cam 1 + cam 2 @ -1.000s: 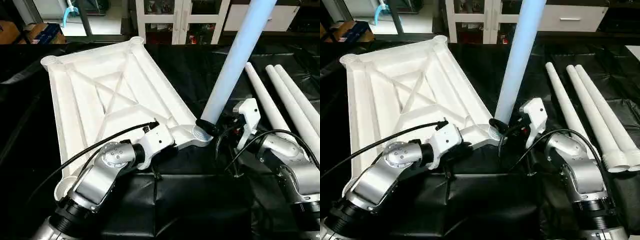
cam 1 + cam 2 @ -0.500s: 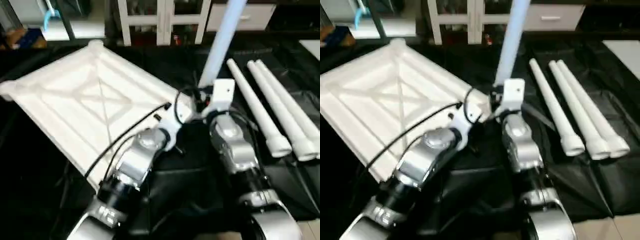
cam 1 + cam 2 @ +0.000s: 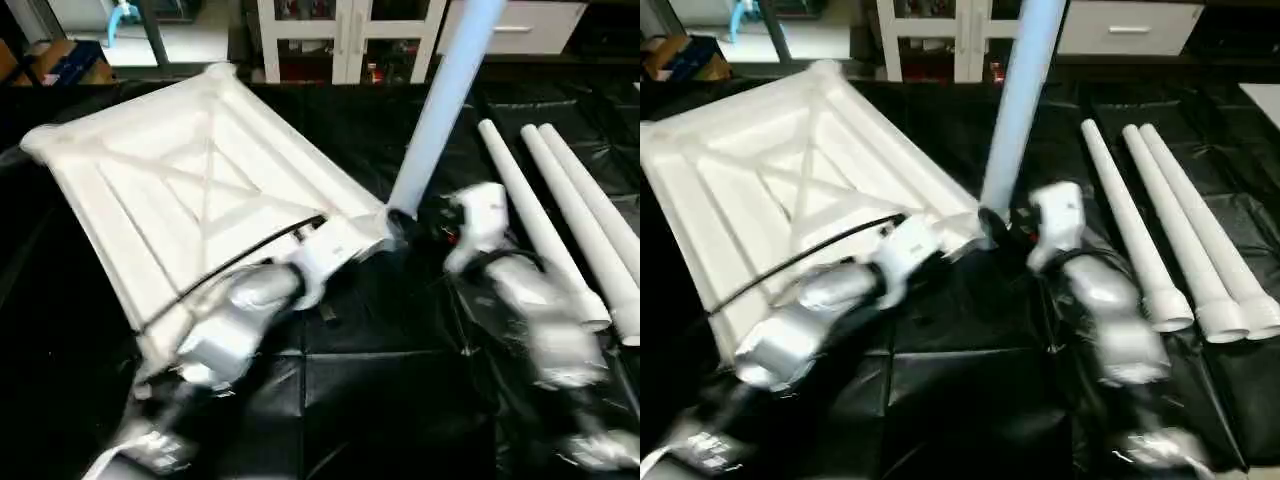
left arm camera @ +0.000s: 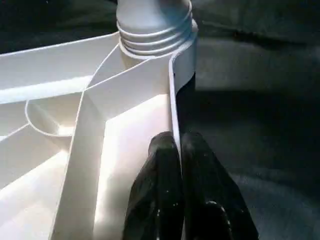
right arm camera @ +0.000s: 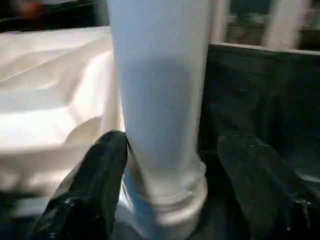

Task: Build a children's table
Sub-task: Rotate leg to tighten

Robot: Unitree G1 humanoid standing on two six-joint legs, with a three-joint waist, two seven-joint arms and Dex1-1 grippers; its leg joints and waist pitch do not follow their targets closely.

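The white table top point(image 3: 200, 190) lies underside up on the black cloth, X ribs showing. One white leg point(image 3: 440, 100) stands upright in its near right corner socket point(image 3: 383, 226). My left gripper point(image 4: 176, 144) is shut on the top's rim point(image 4: 175, 90) just short of that socket, one finger inside and one outside. My right gripper point(image 5: 175, 140) straddles the leg's base point(image 5: 165, 200) and is open. One finger point(image 5: 100, 170) touches the leg. The other finger point(image 5: 255, 175) stands apart from it. Three loose legs point(image 3: 1135, 220) lie side by side on the right.
Black cloth point(image 3: 380, 400) covers the work surface. White cabinets point(image 3: 350, 30) stand behind the far edge. A cardboard box point(image 3: 60, 60) sits at the far left. A black cable point(image 3: 240, 262) runs along my left forearm.
The head view has swung about. The top's far end now sits further left relative to the loose legs. The leg stays upright in its socket; both arms are blurred.
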